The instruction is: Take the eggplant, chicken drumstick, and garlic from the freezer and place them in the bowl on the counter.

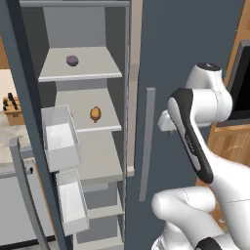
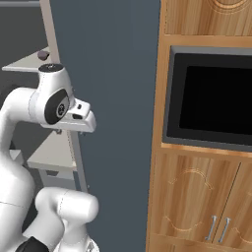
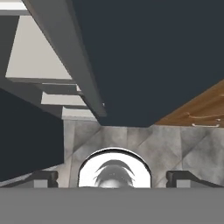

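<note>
The freezer (image 1: 185, 44) stands with its left door swung open and its right door shut. On the upper inner shelf lies the dark purple eggplant (image 1: 72, 60), whose edge also peeks out past my arm (image 2: 43, 54). One shelf lower sits the orange-brown chicken drumstick (image 1: 95, 114). My gripper (image 3: 113, 179) is open, its two tips far apart with nothing between them. It points down at the tiled floor in front of the shut door, to the right of the shelves. The garlic and the bowl are out of view. A strip of the counter (image 1: 7, 133) shows at far left.
Two translucent door bins (image 1: 61, 137) hang on the open door, close to the shelf fronts. A long grey bar handle (image 1: 146, 144) runs down the shut door. A knife block (image 1: 12, 110) stands on the counter. A black built-in oven (image 2: 211, 98) and wooden cabinets (image 2: 197, 202) stand to the right.
</note>
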Available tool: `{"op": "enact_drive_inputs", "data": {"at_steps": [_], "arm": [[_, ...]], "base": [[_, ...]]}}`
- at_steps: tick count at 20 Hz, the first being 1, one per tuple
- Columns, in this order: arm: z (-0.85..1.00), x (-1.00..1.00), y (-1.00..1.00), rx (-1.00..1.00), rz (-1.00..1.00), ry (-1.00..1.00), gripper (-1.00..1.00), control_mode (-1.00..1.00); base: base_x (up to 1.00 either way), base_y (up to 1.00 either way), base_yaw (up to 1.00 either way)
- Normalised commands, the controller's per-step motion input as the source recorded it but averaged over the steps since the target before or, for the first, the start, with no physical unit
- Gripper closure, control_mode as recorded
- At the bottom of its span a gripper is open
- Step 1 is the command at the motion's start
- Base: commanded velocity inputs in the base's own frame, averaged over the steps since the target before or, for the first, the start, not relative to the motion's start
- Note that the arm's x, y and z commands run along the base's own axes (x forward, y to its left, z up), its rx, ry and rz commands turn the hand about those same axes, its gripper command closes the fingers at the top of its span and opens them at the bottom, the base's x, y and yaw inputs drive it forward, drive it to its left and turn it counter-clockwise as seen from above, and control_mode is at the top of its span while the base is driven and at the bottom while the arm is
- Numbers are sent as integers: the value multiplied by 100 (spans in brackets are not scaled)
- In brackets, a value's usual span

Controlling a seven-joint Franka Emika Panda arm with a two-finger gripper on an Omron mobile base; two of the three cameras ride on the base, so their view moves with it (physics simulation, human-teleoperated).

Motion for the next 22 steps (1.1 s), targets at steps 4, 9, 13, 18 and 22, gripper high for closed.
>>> {"op": "enact_drive_inputs", "data": {"at_steps": [4, 9, 13, 18, 22], "arm": [[0, -36, 0, 0, 0, 0, -100, -100], [0, -2, 0, 0, 0, 0, -100, -100], [0, 0, 1, 0, 0, 0, -100, 100], [0, 0, 0, 0, 0, 0, -100, 100], [0, 0, 0, 0, 0, 0, -100, 100]], "base": [[0, 0, 0], [0, 0, 0], [1, 24, 2], [12, 39, 2], [36, 0, 0]]}}
